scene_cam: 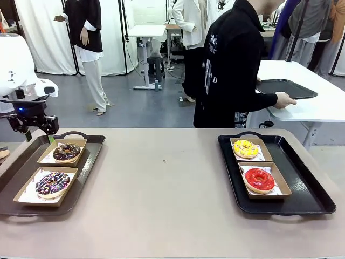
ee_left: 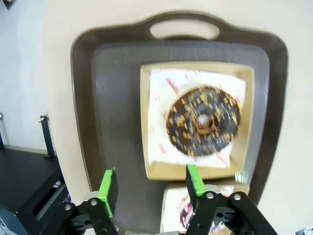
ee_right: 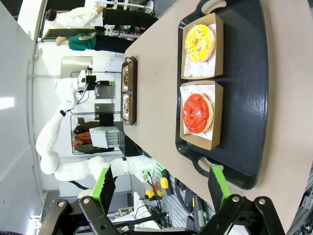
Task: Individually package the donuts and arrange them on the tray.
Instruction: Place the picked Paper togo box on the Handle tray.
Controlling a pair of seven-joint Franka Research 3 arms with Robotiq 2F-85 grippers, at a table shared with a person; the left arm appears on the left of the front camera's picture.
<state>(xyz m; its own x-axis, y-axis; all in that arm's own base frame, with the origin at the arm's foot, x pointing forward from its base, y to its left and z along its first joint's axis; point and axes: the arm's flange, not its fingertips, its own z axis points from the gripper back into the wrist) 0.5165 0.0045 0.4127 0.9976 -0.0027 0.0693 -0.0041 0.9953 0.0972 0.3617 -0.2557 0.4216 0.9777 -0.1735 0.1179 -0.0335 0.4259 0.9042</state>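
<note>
Left tray (scene_cam: 91, 148): dark, handled, at the left of the desk (scene_cam: 161, 194); it holds two cardboard boxes one behind the other, likely so each donut stays in its own package.
Far chocolate donut (scene_cam: 67, 151): sprinkled, lying on white paper in the far box (scene_cam: 61, 153).
Near chocolate donut (scene_cam: 52, 183): with pink and white sprinkles, in the near box (scene_cam: 46, 187), just in front of the far one.
Right tray (scene_cam: 302, 189): at the right of the desk; the yellow donut (scene_cam: 245, 149) sits in its far box, the red donut (scene_cam: 259, 179) in its near box, the two boxes touching.
Left pincer (ee_left: 151, 189): jaws apart, holding nothing; it hovers above the left tray's far end, looking down on the far box.
Right pincer (ee_right: 160, 189): jaws wide apart, empty, held well off the right tray's near end.
Person (scene_cam: 232, 65): standing beyond the desk, turned away, one hand (scene_cam: 284, 100) on a spare tray (scene_cam: 285, 89) on the white table behind.
Progress: all four donuts look boxed and arranged on trays.
</note>
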